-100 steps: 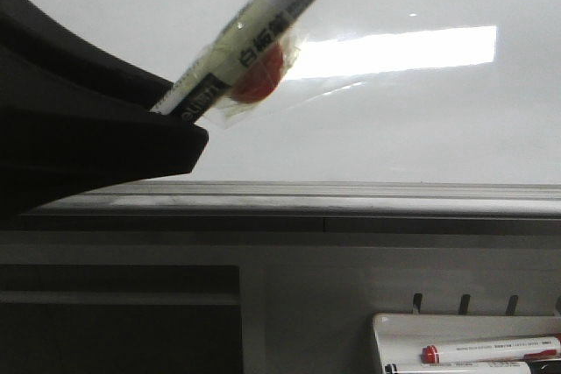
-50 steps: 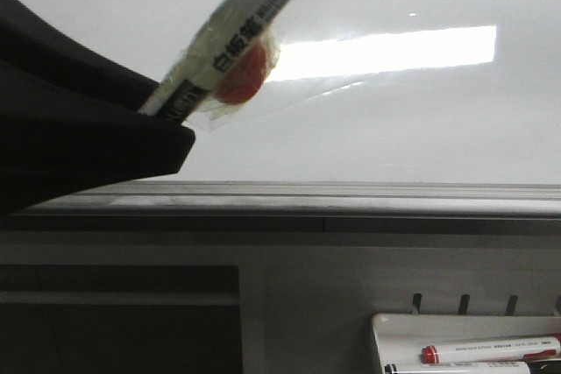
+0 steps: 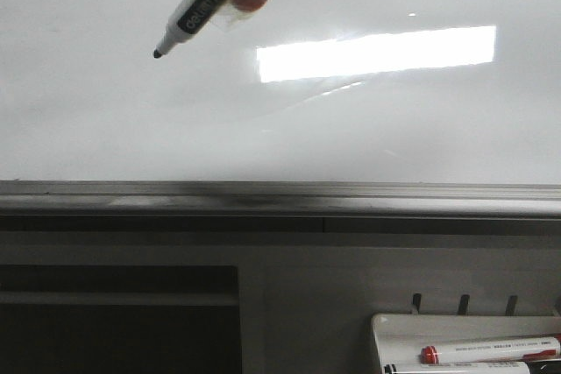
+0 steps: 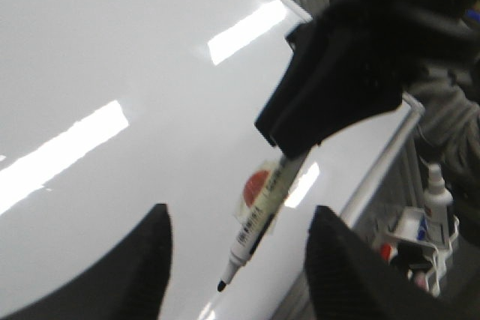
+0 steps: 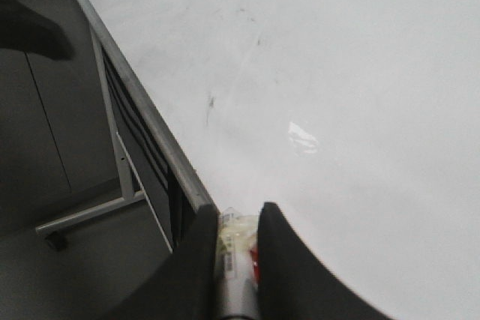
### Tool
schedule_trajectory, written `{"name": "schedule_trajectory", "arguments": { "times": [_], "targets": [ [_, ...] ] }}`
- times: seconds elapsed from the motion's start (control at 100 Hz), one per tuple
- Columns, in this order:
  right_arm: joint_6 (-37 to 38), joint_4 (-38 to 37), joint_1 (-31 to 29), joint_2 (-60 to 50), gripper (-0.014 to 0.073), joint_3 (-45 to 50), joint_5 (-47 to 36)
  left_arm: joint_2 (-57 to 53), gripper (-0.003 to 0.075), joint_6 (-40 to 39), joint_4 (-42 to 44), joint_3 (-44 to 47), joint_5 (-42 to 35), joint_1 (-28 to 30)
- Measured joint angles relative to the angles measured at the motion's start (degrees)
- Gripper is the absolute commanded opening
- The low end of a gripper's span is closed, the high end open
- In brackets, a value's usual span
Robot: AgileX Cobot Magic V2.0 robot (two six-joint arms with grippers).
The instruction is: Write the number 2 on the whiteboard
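1. Lower right of the front view, a tray (image 3: 394,326) holds spare markers.
2. Farther back, the whiteboard (image 3: 368,129) fills the upper half of the frame, with no number 2 visible: writing seems not yet begun.
3. Upper left, the right gripper (image 5: 234,219) clamps the marker (image 3: 215,2), tip uncapped; the left gripper (image 4: 236,241) hangs spread and empty.

Right gripper (image 5: 236,260) clamps marker (image 5: 234,260) beside whiteboard (image 5: 337,110).
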Motion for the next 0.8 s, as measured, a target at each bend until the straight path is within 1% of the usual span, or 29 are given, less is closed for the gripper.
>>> {"name": "schedule_trajectory", "arguments": {
  "times": [0.02,0.05,0.06,0.07,0.21,0.36,0.51,0.65,0.8],
  "targets": [
    [0.0,0.1,0.0,0.4,-0.0071,-0.1,-0.1,-1.1,0.0091,0.0,-0.6,0.0,0.2,0.4],
    [0.0,0.1,0.0,1.0,-0.0071,-0.7,-0.3,-2.5,0.0034,0.0,-1.3,0.0,0.7,1.1],
    [0.0,0.1,0.0,1.4,-0.0071,-0.8,-0.4,-3.1,-0.0002,0.0,-1.7,0.0,0.8,1.3],
    [0.0,0.3,0.0,1.5,-0.0071,-1.1,-0.4,-3.4,-0.0020,0.0,-1.9,0.0,1.1,1.7],
    [0.0,1.1,-0.6,5.1,-0.0071,-4.0,-0.4,-6.7,-0.0020,0.0,-4.5,0.0,4.2,7.1],
    [-0.1,2.8,-2.2,8.6,-0.0071,-7.3,-0.3,-6.9,-0.0020,0.0,-9.0,0.0,5.0,14.2],
    [-0.1,3.1,-3.5,10.4,-0.0071,-9.3,-0.3,-6.9,-0.0020,0.0,-10.2,0.0,5.1,20.9],
    [-0.1,3.3,-4.3,11.8,-0.0071,-10.4,-0.3,-6.9,-0.0020,0.0,-10.3,0.0,3.5,24.2],
    [-0.1,3.3,-5.4,14.5,-0.0071,-12.5,-0.3,-6.9,-0.0020,0.0,-10.4,0.0,3.0,24.8]
  ]
}}
